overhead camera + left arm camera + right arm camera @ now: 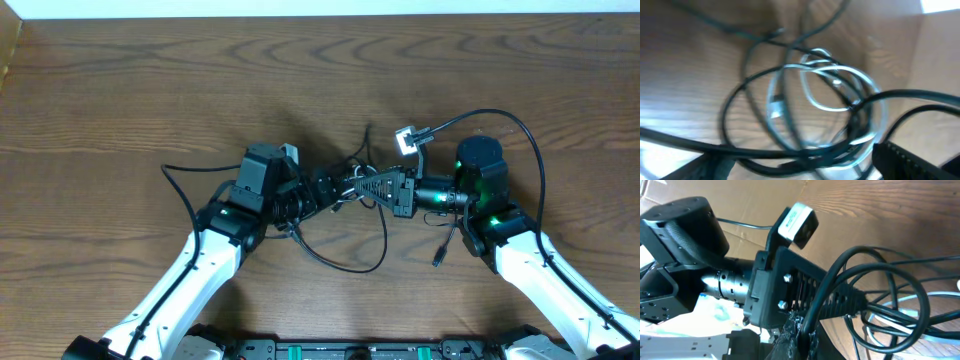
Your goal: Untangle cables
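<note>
The cables form one tangle between my two grippers at the table's middle (pixel 352 180). A black cord loops out toward the front (pixel 345 266) and a loose black plug end (pixel 438 258) lies by the right arm. In the blurred left wrist view, black cords (pixel 740 95) and the white cord (pixel 812 97) coil close over the left gripper (pixel 800 167). The left gripper (pixel 338 188) is open at a bunch of cords, which spread from its tip in the right wrist view (pixel 862 304). The right gripper (pixel 362 186) is shut on a black cord (pixel 812 315) between its fingers (pixel 800 342).
The wooden table (pixel 150 90) stretches on all sides. A thicker black cord of the right arm (pixel 520 130) arcs from the wrist camera (pixel 405 138) round the arm. A thin black cord trails left of the left arm (pixel 180 185).
</note>
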You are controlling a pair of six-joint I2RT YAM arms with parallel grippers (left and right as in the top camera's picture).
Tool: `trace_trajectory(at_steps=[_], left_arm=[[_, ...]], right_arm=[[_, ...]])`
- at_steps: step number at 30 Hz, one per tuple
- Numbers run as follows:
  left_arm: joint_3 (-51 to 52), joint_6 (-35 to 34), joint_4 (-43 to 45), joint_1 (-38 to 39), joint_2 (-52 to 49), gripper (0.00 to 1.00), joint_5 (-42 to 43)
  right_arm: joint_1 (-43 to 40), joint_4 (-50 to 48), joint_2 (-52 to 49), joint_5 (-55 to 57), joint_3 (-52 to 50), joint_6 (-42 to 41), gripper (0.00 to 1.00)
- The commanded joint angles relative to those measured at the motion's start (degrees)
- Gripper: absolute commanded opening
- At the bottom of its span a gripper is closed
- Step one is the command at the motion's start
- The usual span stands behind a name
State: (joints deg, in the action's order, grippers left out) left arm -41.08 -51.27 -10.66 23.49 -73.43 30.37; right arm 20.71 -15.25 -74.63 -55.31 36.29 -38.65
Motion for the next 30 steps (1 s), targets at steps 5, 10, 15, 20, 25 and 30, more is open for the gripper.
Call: trace_trajectory(at_steps=[5,10,15,20,25,30], left_arm=[[-1.25,-3.96,2.75,6.51,-0.33,0.43,-6.40],[-1.25,-3.96,-1.99,9.31,-0.37,0.21,-15.17],[-1.25,-3.93,-5.44,9.38,-0.37,0.19,-20.26],[-1.25,-3.93,-6.49,9.38,-0.42,0.09,-22.12],[-1.25,-3.96,-6.45,9.38,-0.42,0.49,-22.12],[-1.25,-11.43,-6.36,9.38,-0.42,0.99,-21.38]], right_arm=[[-0.50,-3.41,0.15,-6.56,1.18,-0.07,0.01],[-2.10,-15.06,0.15,-12.15,1.18,-3.48,0.01],[-5.29,-26.01,0.15,-17.70,1.18,-6.51,0.02],[-10.29,-29.24,0.15,-18.43,1.18,-10.19,0.02],[-11.67,-29.07,0.15,-20.11,1.18,-10.58,0.02],[-11.67,-28.44,0.09,-20.02,1.18,-8.83,0.06]])
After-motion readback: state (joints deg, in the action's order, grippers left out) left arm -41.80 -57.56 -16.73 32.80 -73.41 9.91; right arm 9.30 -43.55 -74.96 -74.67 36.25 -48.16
